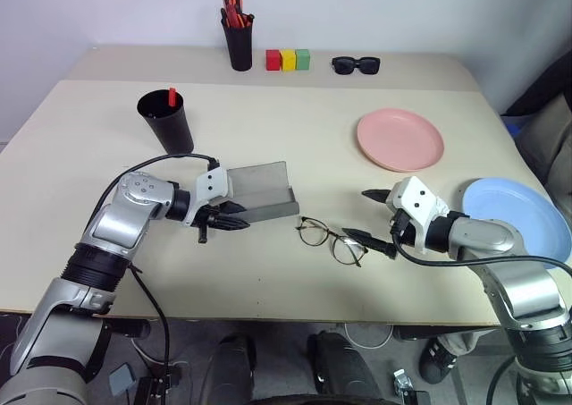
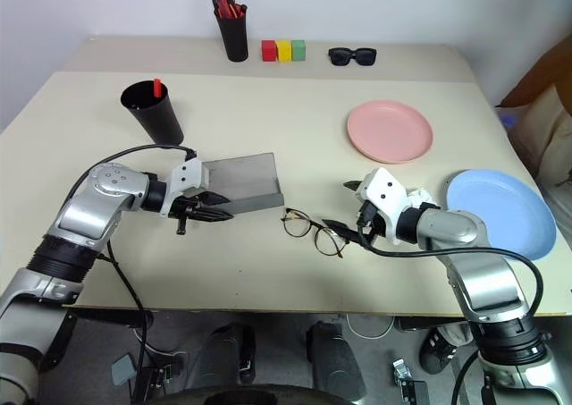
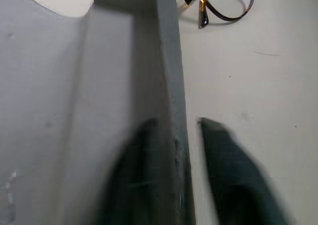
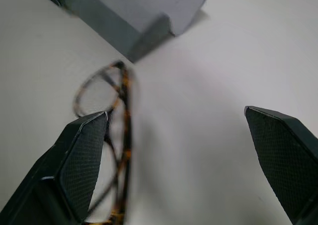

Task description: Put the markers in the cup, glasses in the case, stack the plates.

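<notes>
The grey case [image 1: 259, 189] lies open at mid-table, lid raised. My left gripper [image 1: 239, 217] is at its near left corner, open, one finger inside and one outside the case's front wall [image 3: 171, 86]. The thin-framed glasses [image 1: 332, 238] lie folded just right of the case. My right gripper [image 1: 357, 214] is open at their right end, and one of its fingers [image 4: 82, 155] is over a temple arm. The black cup [image 1: 167, 119] stands at the back left with a marker's red end [image 1: 172, 95] poking out. The pink plate [image 1: 400, 139] and blue plate [image 1: 518, 215] lie apart on the right.
At the table's far edge stand a narrow black pen holder [image 1: 238, 46] with orange-capped pens, three small coloured blocks [image 1: 288, 60] and dark sunglasses [image 1: 356, 64]. Bare tabletop lies between the cup, the case and the pink plate.
</notes>
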{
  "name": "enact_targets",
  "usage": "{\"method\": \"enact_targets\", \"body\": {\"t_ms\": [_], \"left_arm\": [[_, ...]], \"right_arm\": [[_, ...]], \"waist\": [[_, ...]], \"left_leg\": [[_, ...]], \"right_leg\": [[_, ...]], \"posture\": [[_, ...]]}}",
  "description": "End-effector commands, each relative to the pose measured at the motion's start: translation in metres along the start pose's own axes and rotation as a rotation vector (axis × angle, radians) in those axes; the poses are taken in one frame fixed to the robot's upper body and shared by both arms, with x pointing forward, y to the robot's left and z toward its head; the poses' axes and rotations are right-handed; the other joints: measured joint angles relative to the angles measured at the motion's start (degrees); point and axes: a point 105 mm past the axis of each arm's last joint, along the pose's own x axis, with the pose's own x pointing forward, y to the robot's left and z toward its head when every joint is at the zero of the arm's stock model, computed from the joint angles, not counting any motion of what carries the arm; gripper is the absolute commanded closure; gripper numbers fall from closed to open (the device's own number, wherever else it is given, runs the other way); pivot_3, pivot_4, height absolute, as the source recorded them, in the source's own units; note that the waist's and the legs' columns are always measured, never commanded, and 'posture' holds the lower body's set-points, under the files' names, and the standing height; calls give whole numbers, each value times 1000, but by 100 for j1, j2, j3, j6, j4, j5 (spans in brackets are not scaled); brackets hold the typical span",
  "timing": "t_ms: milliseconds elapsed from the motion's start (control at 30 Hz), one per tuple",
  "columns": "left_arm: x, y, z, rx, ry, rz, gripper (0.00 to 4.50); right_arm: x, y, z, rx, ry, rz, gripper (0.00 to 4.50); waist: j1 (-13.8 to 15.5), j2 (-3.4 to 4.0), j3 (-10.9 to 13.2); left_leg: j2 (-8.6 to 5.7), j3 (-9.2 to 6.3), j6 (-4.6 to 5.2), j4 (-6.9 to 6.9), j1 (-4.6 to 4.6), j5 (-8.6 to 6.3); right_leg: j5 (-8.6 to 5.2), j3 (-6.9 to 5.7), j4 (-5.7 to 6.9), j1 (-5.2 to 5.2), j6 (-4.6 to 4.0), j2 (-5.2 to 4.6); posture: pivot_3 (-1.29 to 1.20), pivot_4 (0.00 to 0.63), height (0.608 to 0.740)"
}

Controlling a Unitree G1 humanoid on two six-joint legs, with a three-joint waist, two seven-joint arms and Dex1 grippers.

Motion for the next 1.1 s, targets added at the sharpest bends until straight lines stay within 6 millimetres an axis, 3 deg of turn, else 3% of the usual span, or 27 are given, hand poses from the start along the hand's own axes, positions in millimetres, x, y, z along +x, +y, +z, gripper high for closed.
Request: {"method": "enact_targets", "body": {"t_ms": [33, 300, 467, 633, 733, 833, 1067, 1100], "left_arm": [[-7, 9, 8, 71, -19, 62, 1051], [-29, 20, 35, 128, -141, 196, 1051], [-35, -14, 45, 134, -218, 203, 1051], [-28, -55, 36, 38, -259, 180, 1051], [-25, -69, 27, -18, -242, 187, 1051], [-26, -72, 22, -56, -229, 222, 986], [-29, -70, 22, -78, -234, 258, 986], [-29, -69, 21, -79, -235, 260, 986]], "right_arm": [[2, 10, 14, -35, 5, 43, 0], [16, 22, 17, -34, 86, 19, 0], [21, 14, 6, -29, 171, -83, 0], [22, 12, -2, -29, 217, -112, 0], [23, 11, -5, -28, 229, -121, 0], [24, 13, -9, -44, 250, -111, 830], [27, 17, -12, -31, 254, -94, 4443], [27, 17, -12, -31, 255, -93, 4443]], "waist": [[-1, 0, 0], [-2, 0, 0], [-40, 1, -1], [-28, 0, -1], [-14, 0, -2], [-17, 0, -2], [-20, 0, -2], [-23, -3, -3]], "left_leg": [[0, 0, 0, 0, 0, 0], [1, 0, 0, 1, -1, 0], [4, 4, 2, 0, -1, -1], [5, 3, 2, 2, 1, -1], [4, 2, 2, 5, 1, -1], [4, 3, 2, 6, 3, -1], [4, 3, 2, 5, 4, -1], [4, 2, 2, 5, 4, -1]], "right_leg": [[0, 0, 0, 0, 0, 0], [0, 0, 2, -2, 0, 0], [0, 1, 1, -3, 0, -2], [-1, 2, 3, -2, -1, -3], [-7, 2, 3, -1, -14, -4], [-9, 2, 1, 1, -16, -4], [-9, 2, 1, 1, -16, -3], [-9, 2, 1, 0, -16, -3]], "posture": [[0, 150, 725], [0, 150, 725], [0, 150, 725], [0, 150, 725], [0, 150, 725], [0, 150, 725], [0, 150, 725], [0, 150, 725]]}}
